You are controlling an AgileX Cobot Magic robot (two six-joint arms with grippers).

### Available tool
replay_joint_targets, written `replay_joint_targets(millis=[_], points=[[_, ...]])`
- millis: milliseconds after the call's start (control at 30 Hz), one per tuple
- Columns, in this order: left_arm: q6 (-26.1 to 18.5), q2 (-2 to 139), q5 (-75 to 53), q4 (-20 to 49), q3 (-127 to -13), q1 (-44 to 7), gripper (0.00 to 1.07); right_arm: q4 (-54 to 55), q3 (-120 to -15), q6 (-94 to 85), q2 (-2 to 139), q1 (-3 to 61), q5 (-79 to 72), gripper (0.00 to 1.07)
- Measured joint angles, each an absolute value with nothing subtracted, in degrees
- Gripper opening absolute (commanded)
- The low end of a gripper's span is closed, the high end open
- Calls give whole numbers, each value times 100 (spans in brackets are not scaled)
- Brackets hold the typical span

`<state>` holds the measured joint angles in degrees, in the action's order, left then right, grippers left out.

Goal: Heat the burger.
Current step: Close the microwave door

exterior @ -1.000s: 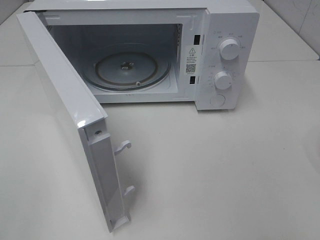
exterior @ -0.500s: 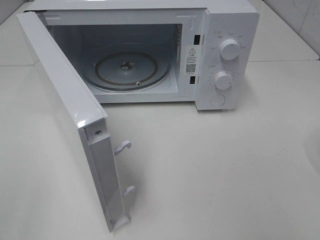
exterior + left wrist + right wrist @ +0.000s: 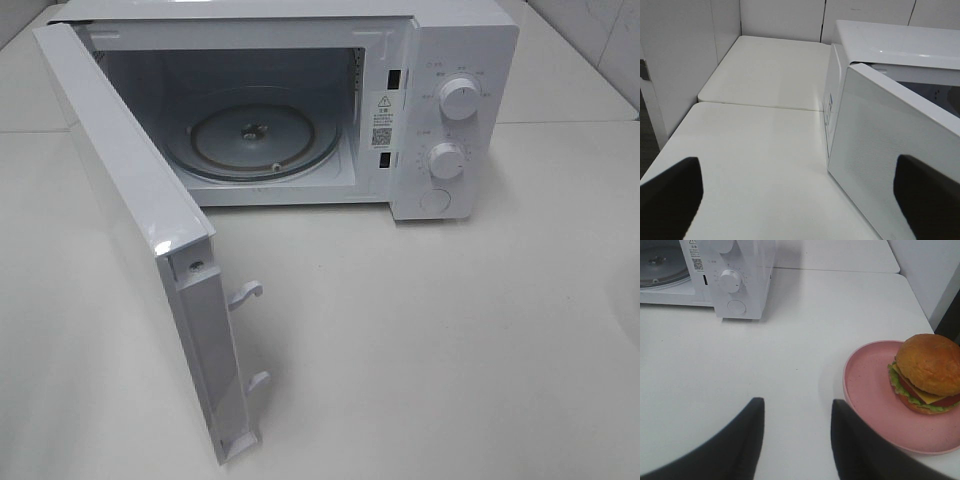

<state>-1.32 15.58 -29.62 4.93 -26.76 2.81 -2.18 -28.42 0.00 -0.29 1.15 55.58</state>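
Observation:
The burger [image 3: 929, 371], with a golden-brown bun, lettuce, cheese and tomato, sits on a pink plate [image 3: 867, 390] in the right wrist view. My right gripper [image 3: 797, 404] hovers over bare table beside the plate, its fingers apart with nothing between them. The white microwave [image 3: 455, 40] stands at the back of the table with its door [image 3: 130, 200] swung wide open and its glass turntable [image 3: 252, 135] bare. My left gripper [image 3: 797, 165] is open wide, close to the outer face of the door [image 3: 890, 145]. Neither gripper nor the burger shows in the exterior high view.
The microwave's two knobs [image 3: 458, 98] and round button [image 3: 435, 201] face the front. The open door juts far out over the table's left half. White walls [image 3: 675, 60] close off the table behind and beside the microwave.

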Motion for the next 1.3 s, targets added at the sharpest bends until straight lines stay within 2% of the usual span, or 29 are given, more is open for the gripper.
replay_joint_targets(millis=[33, 67, 100, 133, 167, 200, 233, 267, 333, 367, 567, 700, 1000, 1300], points=[[-132, 1558, -2962, 493, -2676, 281, 87, -218, -2842, 0, -29, 115, 5558, 45], [-132, 1742, -2653, 504, -2567, 281, 82, -218, -2842, 0, -29, 115, 5558, 45], [-143, 2063, -1982, 521, -2361, 281, 63, -218, -2842, 0, -29, 115, 5558, 45], [-143, 2063, -1982, 521, -2361, 281, 63, -218, -2842, 0, -29, 115, 5558, 45], [-143, 2246, -1610, 527, -2229, 281, 52, -218, -2842, 0, -29, 115, 5558, 45], [-143, 2659, -894, 527, -1931, 281, 19, -218, -2842, 0, -29, 115, 5558, 45], [-143, 2659, -894, 527, -1931, 281, 19, -218, -2842, 0, -29, 115, 5558, 45], [-109, 3100, -138, 539, -1684, 281, 0, -218, -2842, 0, -29, 115, 5558, 45], [-52, 3358, 269, 550, -1581, 281, 0, -218, -2842, 0, -29, 115, 5558, 45], [46, 3833, 1049, 556, -1461, 281, 0, -218, -2842, 0, -29, 115, 5558, 45], [149, 5111, 2538, 401, -1415, 281, 0, -212, -2842, 0, -29, 115, 5558, 45], [275, 5529, 2865, 189, -1409, 281, 0, -212, -2842, 0, -29, 115, 5558, 45], [825, 6807, 4137, -968, -1404, 281, 0, -212, -2842, 0, -29, 115, 5558, 45], [1083, 7844, 4859, -1335, -1404, 367, 0, -212, -2842, 0, -29, 115, 5558, 45]])
